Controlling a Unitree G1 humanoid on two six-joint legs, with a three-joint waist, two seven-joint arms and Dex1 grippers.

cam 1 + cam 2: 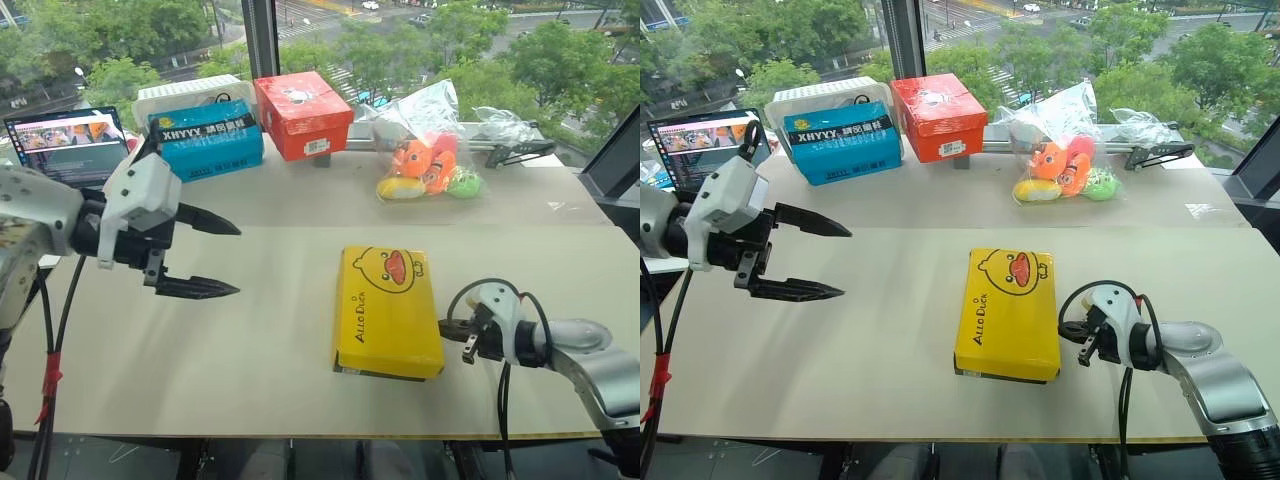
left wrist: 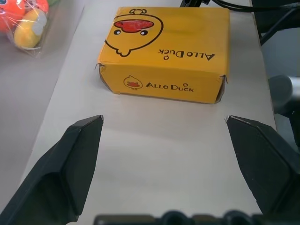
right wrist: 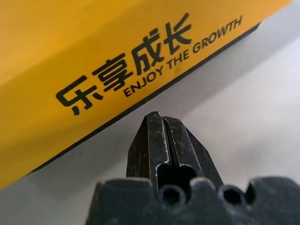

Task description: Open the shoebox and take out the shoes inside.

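The yellow shoebox (image 1: 388, 310) with a duck face lies flat on the table (image 1: 250, 350), right of centre, lid closed. The shoes are hidden inside it. My left gripper (image 1: 238, 260) hovers above the table well to the left of the box, open wide with nothing between its fingers. In the left wrist view the shoebox (image 2: 164, 51) lies ahead of the spread fingers (image 2: 79, 154). My right gripper (image 1: 449, 328) is low at the box's right side, shut and empty. In the right wrist view its closed fingertips (image 3: 159, 123) sit just short of the box's lower side edge (image 3: 140, 70).
At the back of the table stand a blue box (image 1: 207, 140), a red-orange box (image 1: 302, 115) and a clear bag of plush toys (image 1: 430, 165). A laptop (image 1: 65, 145) is at the far left. A black clamp (image 1: 520, 150) lies at the back right.
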